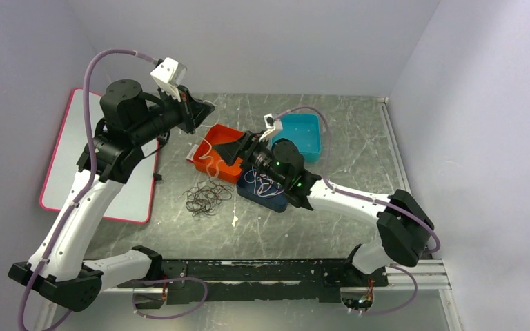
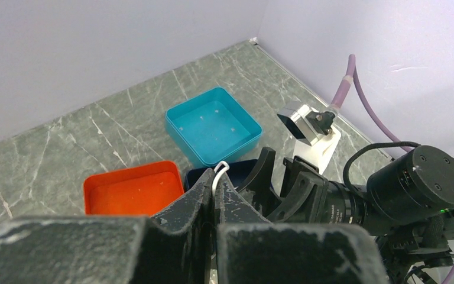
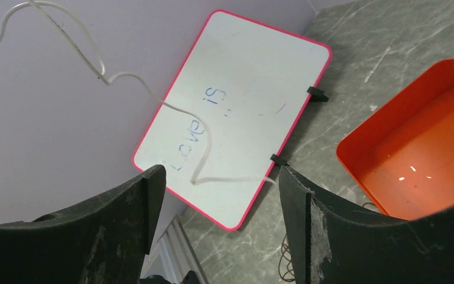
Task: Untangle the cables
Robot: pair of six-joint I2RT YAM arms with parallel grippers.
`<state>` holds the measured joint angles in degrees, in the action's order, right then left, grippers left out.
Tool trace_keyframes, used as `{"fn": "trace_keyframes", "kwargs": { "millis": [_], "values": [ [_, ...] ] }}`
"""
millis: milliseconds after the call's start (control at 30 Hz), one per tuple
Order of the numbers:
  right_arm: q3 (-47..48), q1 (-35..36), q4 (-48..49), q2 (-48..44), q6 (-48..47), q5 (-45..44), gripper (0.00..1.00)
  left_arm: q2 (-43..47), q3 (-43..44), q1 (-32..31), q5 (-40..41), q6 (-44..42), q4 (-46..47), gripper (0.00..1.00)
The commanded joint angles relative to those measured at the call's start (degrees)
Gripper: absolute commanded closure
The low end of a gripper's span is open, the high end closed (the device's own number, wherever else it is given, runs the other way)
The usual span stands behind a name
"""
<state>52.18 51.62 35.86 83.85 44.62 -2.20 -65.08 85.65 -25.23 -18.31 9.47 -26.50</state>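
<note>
**Left gripper (image 2: 214, 180) pinching the white cable (image 2: 219, 170) above three trays**

Left gripper, held high over the far left of the table (image 1: 359, 172), is clamped on a loop of white cable that pokes out between its scuffed black fingertips. Right gripper (image 3: 219, 177) stands wide over the orange tray (image 1: 215, 132). The thin, kinked cable hangs slack across its gap and appears to touch neither finger. Around them are a square teal tray (image 1: 302, 138) farther back, a navy tray (image 1: 269, 205) holding white loops and largely hidden by the right arm, and a pink-rimmed whiteboard (image 1: 96, 158) with two black clips (image 3: 317, 93) on its edge. Black cables (image 1: 207, 198) lie in a loose tangle on the grey, marble-patterned table, just on the near side of the orange tray.
</note>
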Motion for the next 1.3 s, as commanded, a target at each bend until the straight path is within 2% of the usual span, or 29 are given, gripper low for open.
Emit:
{"fn": "trace_keyframes", "kwargs": {
  "millis": [0,100,167,433,633,1000,1167,1267],
  "values": [
    [2.20,0.91,4.34,1.27,-0.68,-0.94,0.27,0.66,-0.78,-0.50,-1.18,0.65,2.58,0.93],
    [3.20,1.34,3.62,2.27,-0.78,-0.94,0.29,0.57,-0.92,-0.52,-1.45,0.80,2.73,0.93],
    [3.64,1.43,3.16,2.79,-0.51,-0.79,0.35,0.61,-1.00,-0.50,-1.63,0.94,2.95,0.93],
    [4.07,1.51,2.64,4.50,0.50,-0.29,0.78,0.77,-1.10,-0.56,-1.66,1.07,3.16,0.93],
    [4.08,1.46,2.51,4.46,-0.29,-0.52,1.00,1.43,-1.74,-0.60,-1.17,1.14,3.29,0.93],
    [3.46,0.85,-2.21,-1.56,-5.23,-5.75,1.00,3.30,-5.80,-0.58,1.67,2.76,3.69,0.93],
    [2.00,-0.10,-3.61,-5.95,-5.25,-8.14,1.00,3.82,-11.24,-0.60,-1.19,6.17,7.24,0.89],
    [0.58,-0.64,-4.91,-9.11,-5.73,-10.76,1.00,3.57,-14.28,-0.60,-2.71,8.18,9.65,0.81]
  ]
}}
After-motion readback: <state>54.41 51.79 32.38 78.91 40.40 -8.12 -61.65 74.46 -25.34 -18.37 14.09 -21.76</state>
